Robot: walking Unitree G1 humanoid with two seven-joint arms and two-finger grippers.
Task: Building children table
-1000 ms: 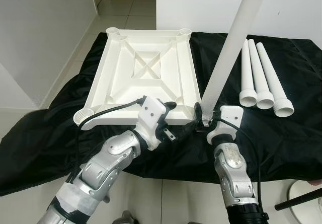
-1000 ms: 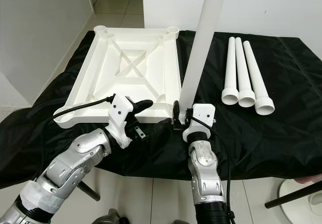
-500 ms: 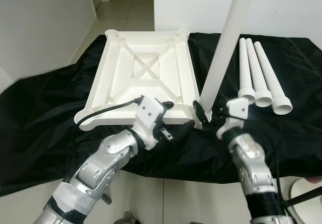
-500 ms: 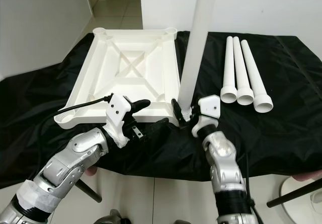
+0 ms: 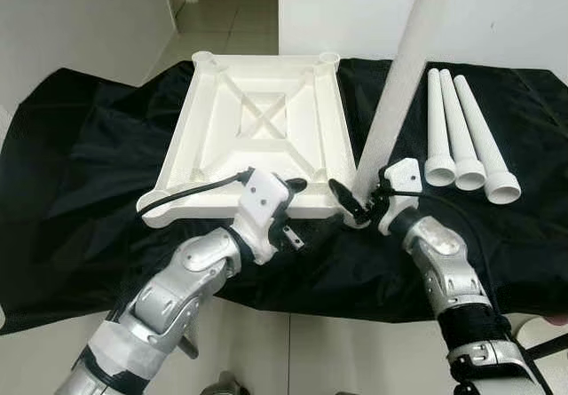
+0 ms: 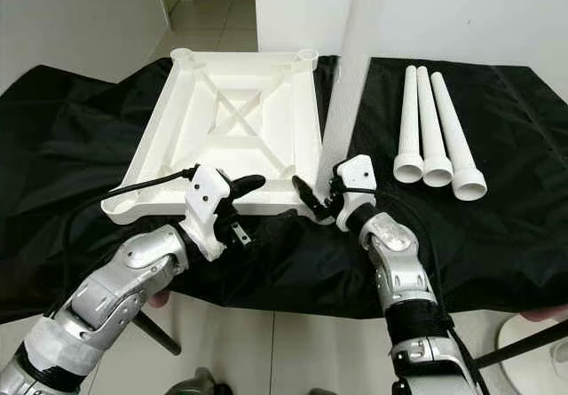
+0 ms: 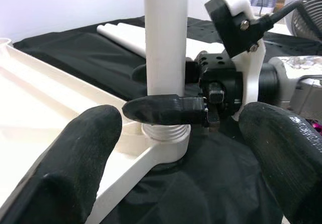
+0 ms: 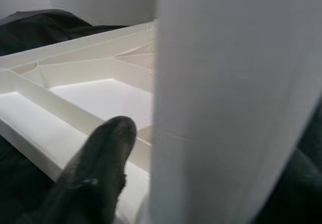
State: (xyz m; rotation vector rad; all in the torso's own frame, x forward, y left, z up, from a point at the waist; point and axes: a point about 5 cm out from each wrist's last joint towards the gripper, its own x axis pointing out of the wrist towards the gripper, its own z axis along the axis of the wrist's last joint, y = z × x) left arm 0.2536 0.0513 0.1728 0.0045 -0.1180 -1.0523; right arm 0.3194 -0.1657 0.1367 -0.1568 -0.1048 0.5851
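Note:
The white table top (image 5: 257,120) lies upside down on a black cloth. One white table leg (image 5: 404,84) stands upright in the socket at the top's near right corner. My right gripper (image 5: 359,201) is open around the base of this leg (image 7: 165,38), with one finger (image 7: 166,110) across its front and the other behind it. My left gripper (image 5: 311,204) hovers open just left of that corner, by the top's near edge. Its two fingers (image 7: 75,153) stand wide apart with nothing between them.
Three spare white legs (image 5: 457,129) lie side by side on the cloth (image 5: 89,173) at the right. Tiled floor runs along the near edge, and a white wall stands behind. A black rod (image 5: 541,351) and a white round object are at the bottom right.
My right wrist has turned around the leg's base and its forearm has swung out to the right, with its fingers open around the leg. The left gripper has stayed in place. The camera shifted slightly.

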